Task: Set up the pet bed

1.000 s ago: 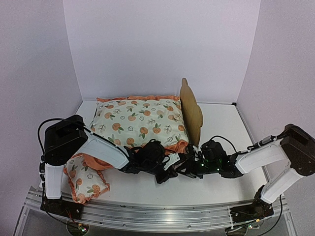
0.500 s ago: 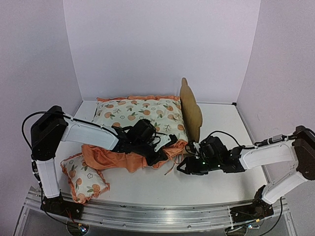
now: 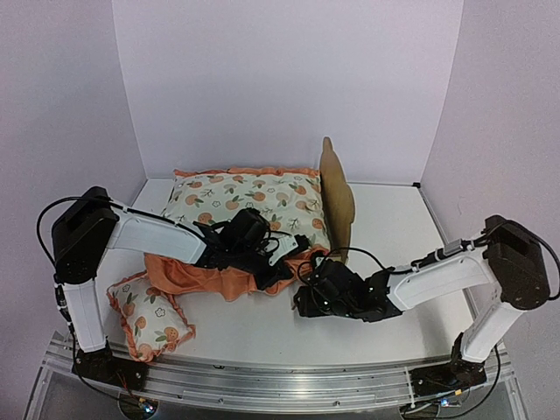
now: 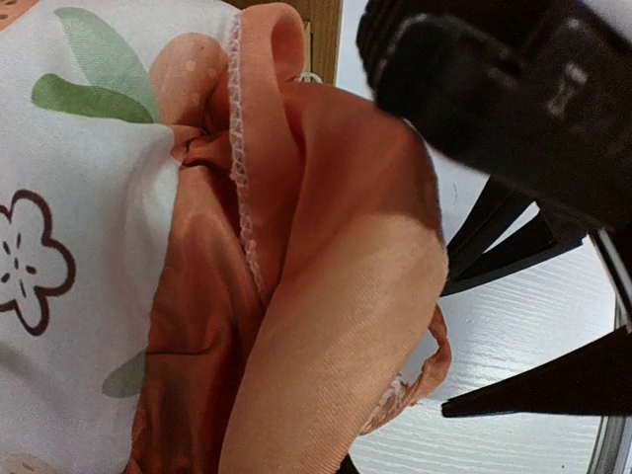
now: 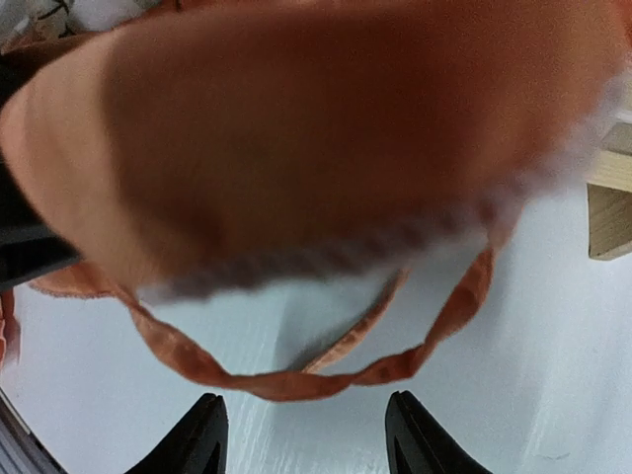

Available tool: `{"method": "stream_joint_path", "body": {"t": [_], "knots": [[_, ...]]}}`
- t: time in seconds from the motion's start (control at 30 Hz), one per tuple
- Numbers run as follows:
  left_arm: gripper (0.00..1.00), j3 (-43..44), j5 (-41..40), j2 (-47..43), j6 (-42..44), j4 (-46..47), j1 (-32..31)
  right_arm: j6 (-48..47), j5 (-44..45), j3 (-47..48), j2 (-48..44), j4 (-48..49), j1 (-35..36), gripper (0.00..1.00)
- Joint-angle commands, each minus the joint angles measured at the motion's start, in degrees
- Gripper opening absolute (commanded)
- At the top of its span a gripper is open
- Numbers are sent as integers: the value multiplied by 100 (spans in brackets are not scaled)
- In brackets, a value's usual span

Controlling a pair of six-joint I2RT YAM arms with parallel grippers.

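Lower left of the top view: small fruit-print pillow (image 3: 150, 317) with an orange ruffle, flat on the white table (image 3: 394, 219).

Left of centre: left gripper (image 3: 278, 265), pinched tight on the near edge of the mattress cushion (image 3: 254, 199). Holds glossy orange underside raised in soft folds. In the left wrist view: satin sheen, white stitched hem, printed cotton with a flower outline and green leaves.

Centre to upper centre: padded cushion top, orange-fruit print, ruffled rim.

Just right of it, touching: the pet bed (image 3: 338, 197). Shows only the headboard, thin pale plywood with a scalloped outline, upright and seen nearly edge-on. Rest of the frame hidden by the cushion.

Right of centre, lower: right gripper (image 3: 302, 302), low over the table, just beside the raised cushion corner. In the right wrist view: black fingertips (image 5: 205, 434) spread wide, nothing between them. Thin orange fabric tie (image 5: 296, 380) looped on the table just beyond. Bare plywood corner at the right edge.
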Motion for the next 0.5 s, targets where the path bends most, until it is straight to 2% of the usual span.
{"method": "stream_joint_path", "body": {"t": [0.0,0.2,0.27,0.4,0.47], "knots": [[0,-96,-152,-312,133,389,156,162,617,475,605,-46,81,56],[0,-231,-143,-384,105,533,158,238,989,903,1142,-891,96,52],[0,-250,-146,-398,105,554,164,279,939,882,1221,-1034,97,42],[0,-325,-56,-435,162,638,167,442,794,572,1010,-1170,97,12],[0,-381,67,-424,230,729,166,397,696,339,703,-1165,94,3]]}}
